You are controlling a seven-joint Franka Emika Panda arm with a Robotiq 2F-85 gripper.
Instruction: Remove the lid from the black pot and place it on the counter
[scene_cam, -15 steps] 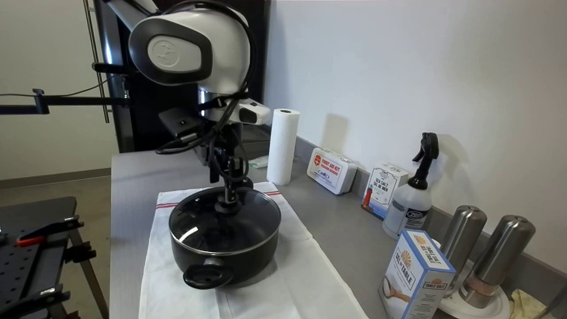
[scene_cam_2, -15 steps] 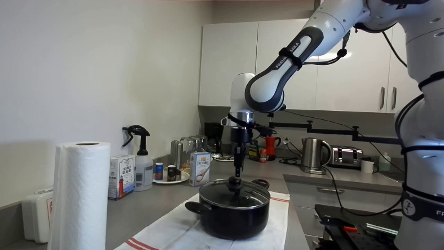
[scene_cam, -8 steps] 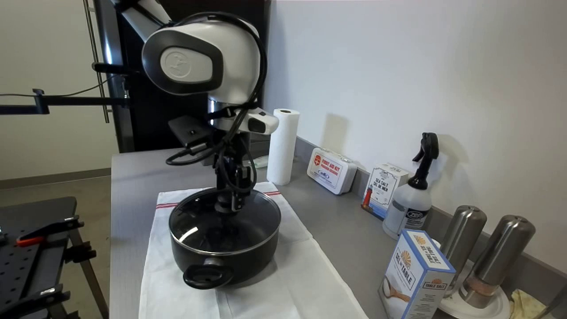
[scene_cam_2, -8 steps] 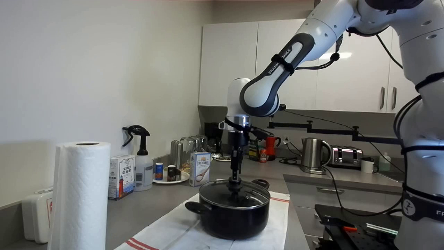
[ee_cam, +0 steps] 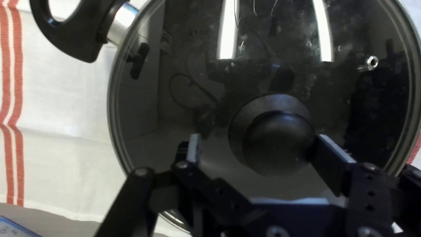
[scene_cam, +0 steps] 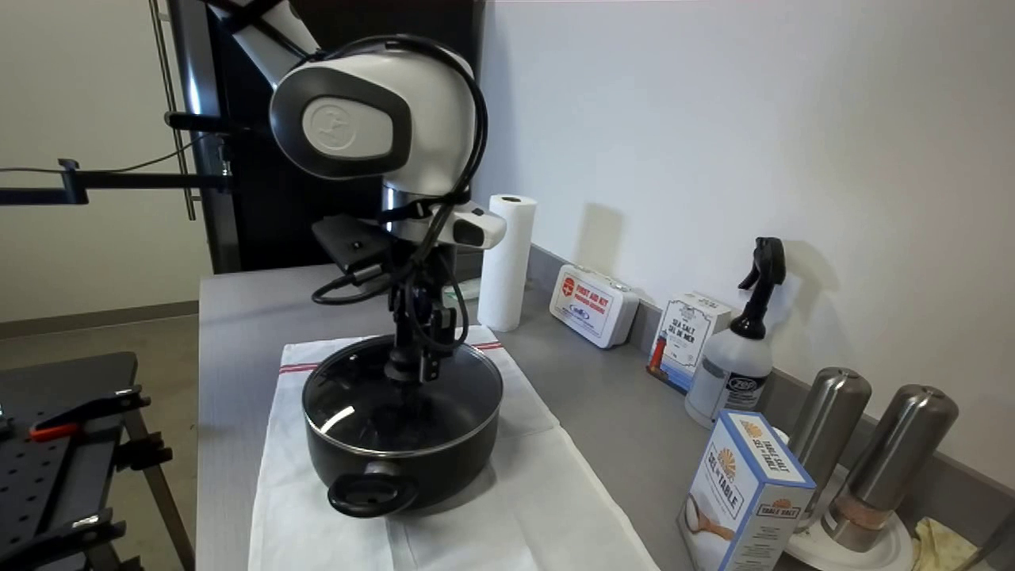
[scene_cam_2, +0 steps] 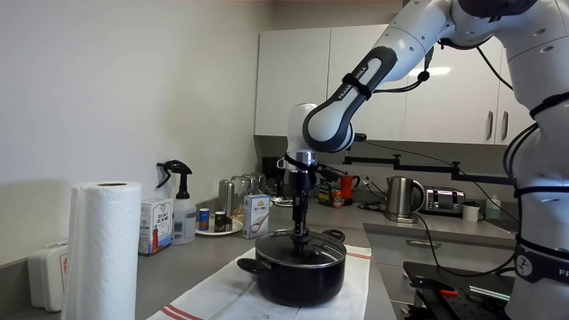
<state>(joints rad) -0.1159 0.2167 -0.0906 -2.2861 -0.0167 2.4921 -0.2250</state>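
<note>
The dark glass lid (scene_cam: 357, 412) with its metal rim sits on the black pot (scene_cam: 428, 476). The lid (scene_cam_2: 280, 249) and pot (scene_cam_2: 302, 284) also show in an exterior view from another side. My gripper (ee_cam: 263, 151) is open, pointing down at the lid (ee_cam: 184, 108). The black knob (ee_cam: 279, 141) stands between its fingers. The right finger in the wrist view is close against the knob; whether it touches is unclear. A gap shows at the left finger. In both exterior views the gripper (scene_cam: 414, 369) hides part of the knob. The grey counter (scene_cam: 587, 396) lies around the pot.
A white cloth mat (scene_cam: 547, 507) with red stripes lies under the pot. A paper towel roll (scene_cam: 506, 266), first aid kit (scene_cam: 593, 308), sea salt box (scene_cam: 688, 341), spray bottle (scene_cam: 729, 365), table salt box (scene_cam: 745, 492) and steel canisters (scene_cam: 892, 468) stand along the wall.
My gripper has come down to the knob and shifted, rightward in an exterior view and slightly leftward in the opposite one. The last half second shows less motion. Lid and pot have not moved.
</note>
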